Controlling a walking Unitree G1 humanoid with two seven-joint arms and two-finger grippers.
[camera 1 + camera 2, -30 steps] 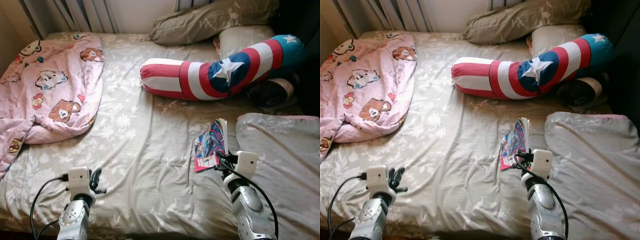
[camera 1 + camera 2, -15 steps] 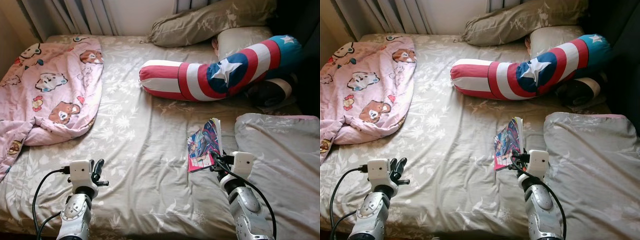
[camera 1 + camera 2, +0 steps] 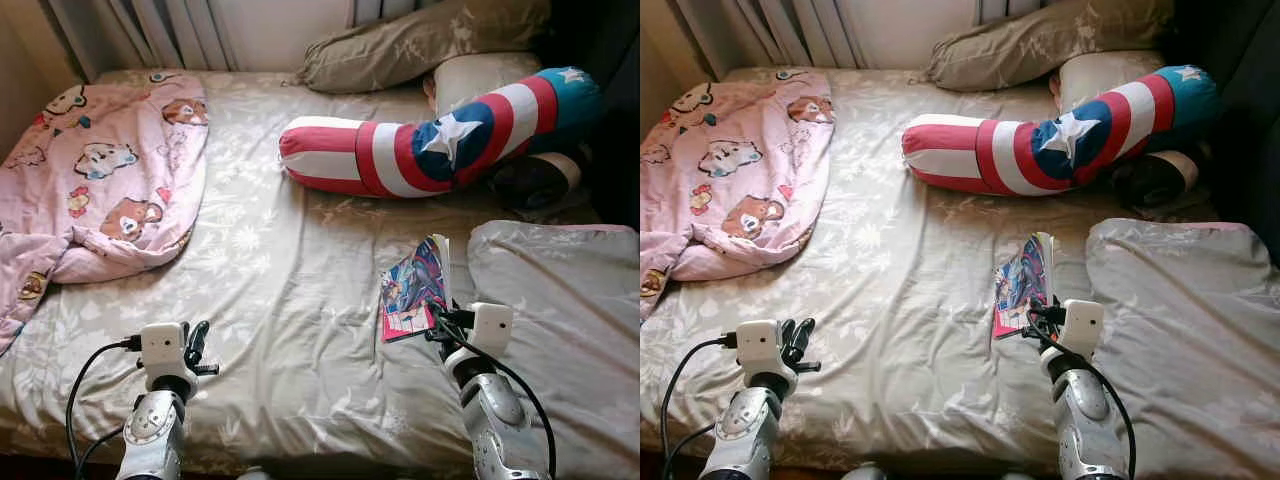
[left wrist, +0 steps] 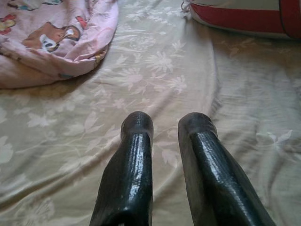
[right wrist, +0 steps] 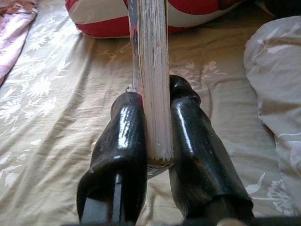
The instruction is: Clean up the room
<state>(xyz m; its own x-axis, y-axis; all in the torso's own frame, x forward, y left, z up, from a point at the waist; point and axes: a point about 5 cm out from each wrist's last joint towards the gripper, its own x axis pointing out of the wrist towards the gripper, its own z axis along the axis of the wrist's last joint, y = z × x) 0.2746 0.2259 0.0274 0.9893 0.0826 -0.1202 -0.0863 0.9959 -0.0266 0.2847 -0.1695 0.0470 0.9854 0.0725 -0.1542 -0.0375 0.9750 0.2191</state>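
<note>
so the right gripper point(image 5: 155, 141) has the comic book point(image 3: 414, 287) pinched by its lower edge, both black fingers point(image 5: 120, 141) pressed tight against the page block, book standing nearly upright over the bed point(image 3: 280, 300). compared to half a second ago the book looks a touch further up the mattress and closer to the grey duvet point(image 3: 560, 300) on the robot's right, back toward where it was a second ago, though the whole view has shifted a bit too so some of that is just the head moving. grip itself looks unchanged.

the left gripper point(image 4: 164, 125) is held well above the floral sheet near the foot of the bed, fingers slightly apart with nothing between them, in about the same spot as before.

nothing else has budged: the pink cartoon blanket point(image 3: 90, 180) is bunched on the robot's left side, the red white and blue star bolster point(image 3: 430, 150) lies across the far end in front of the grey pillows point(image 3: 420, 45).
</note>
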